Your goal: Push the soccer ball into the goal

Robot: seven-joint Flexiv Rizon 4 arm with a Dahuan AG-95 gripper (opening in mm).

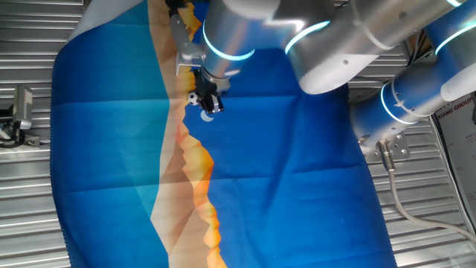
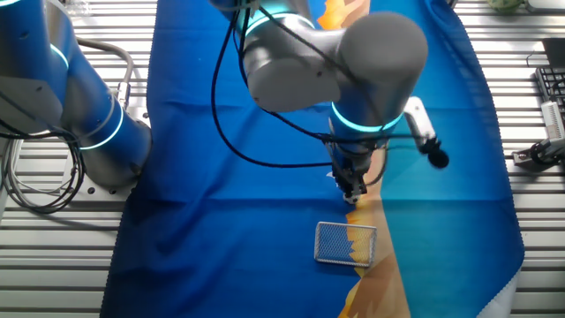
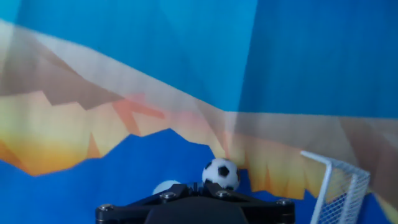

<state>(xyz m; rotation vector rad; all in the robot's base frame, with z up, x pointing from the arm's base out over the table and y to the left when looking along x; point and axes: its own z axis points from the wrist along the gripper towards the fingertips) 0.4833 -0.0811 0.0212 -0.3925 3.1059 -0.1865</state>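
The soccer ball (image 3: 220,173), tiny, white with black patches, lies on the blue cloth right at my fingertips, slightly right of them in the hand view. It also shows in one fixed view (image 1: 193,97), just left of my gripper (image 1: 209,99). My gripper (image 3: 196,188) is shut and empty, its tips low over the cloth. The goal (image 3: 339,186), a pale frame with a fine mesh net, stands beyond the ball to the right. In the other fixed view the goal (image 2: 346,243) lies on the cloth just in front of my gripper (image 2: 353,190).
A flat white printed moon shape (image 3: 165,186) is on the cloth left of the ball. The blue cloth (image 1: 297,171) has an orange and tan mountain print (image 1: 197,171). Slatted metal table (image 1: 30,201) surrounds it. My arm's blue base (image 2: 79,115) stands beside the cloth.
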